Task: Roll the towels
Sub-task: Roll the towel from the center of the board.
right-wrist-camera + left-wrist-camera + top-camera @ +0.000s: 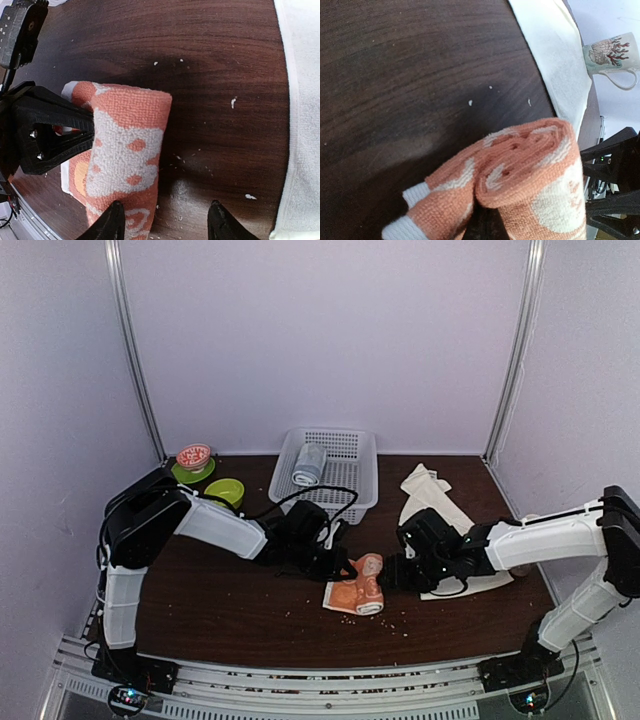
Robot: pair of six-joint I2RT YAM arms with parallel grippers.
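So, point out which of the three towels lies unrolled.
The cream-white towel, spread out at the right. The salmon-orange towel is partly rolled at the centre; the grey-blue towel sits rolled in the basket.

1. left arm (215, 525), right arm (545, 540): white link shells, black joint housings
2. black cables (300, 491) loop loose off the left arm's wrist end
3. left gripper (92, 130): black angular frame, silver screw heads
4. right gripper (166, 222): matte black fingers (114, 222), rounded tips
5. bases (130, 668): black
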